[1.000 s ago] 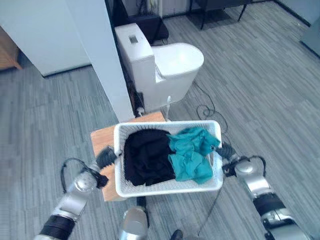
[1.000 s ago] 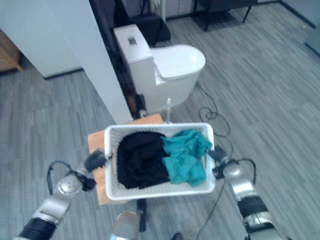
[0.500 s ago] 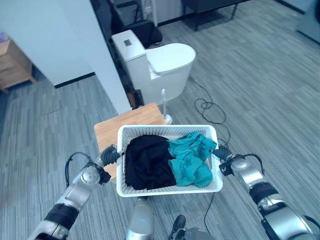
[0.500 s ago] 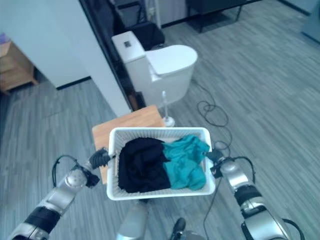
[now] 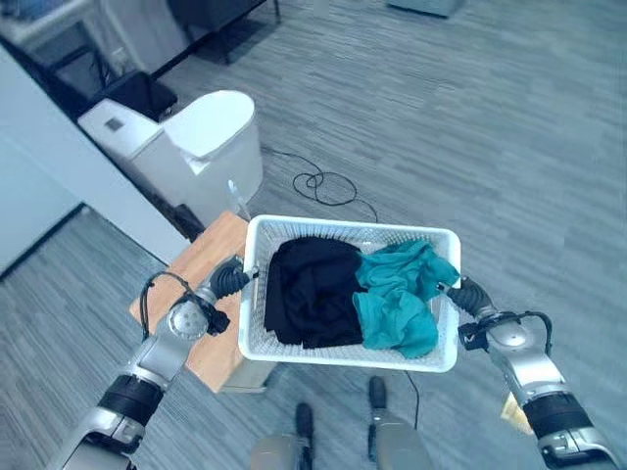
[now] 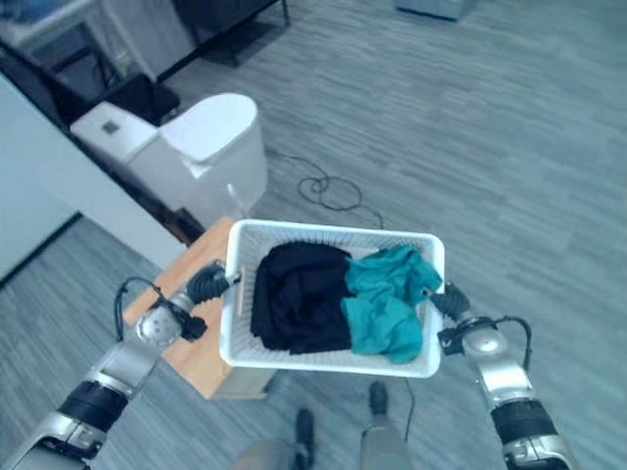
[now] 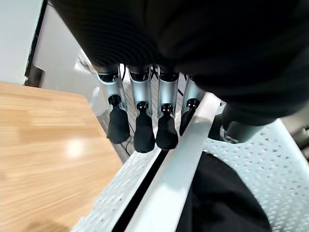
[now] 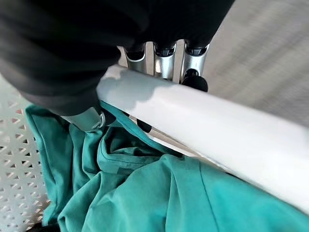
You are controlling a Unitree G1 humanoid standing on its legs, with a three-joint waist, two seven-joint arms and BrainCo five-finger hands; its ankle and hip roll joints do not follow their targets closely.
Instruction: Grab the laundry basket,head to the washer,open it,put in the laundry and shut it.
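Right, carry step: the white laundry basket (image 5: pixel 294 348) hangs between both hands, off the floor, w/ a black garment (image 5: pixel 309 294) on the robot's left side and a teal garment (image 5: pixel 402 304) on its right. Left hand (image 5: pixel 227 279) has fingers (image 7: pixel 145 135) hooked under the basket's rim, thumb on the inner side, so clamped on the rim; right hand (image 5: pixel 468 297) likewise, fingers (image 8: pixel 193 79) curled over the opposite rim. A wooden stool (image 5: pixel 201 304) sits below the left hand, a toilet (image 5: pixel 191 147) beyond it. Only the washer's bottom edge visible so far. Judgement: keep both grips firm and level so the basket doesn't tip, hold it clear of the stool edge while turning, and walk steady so the clothes don't slide out.
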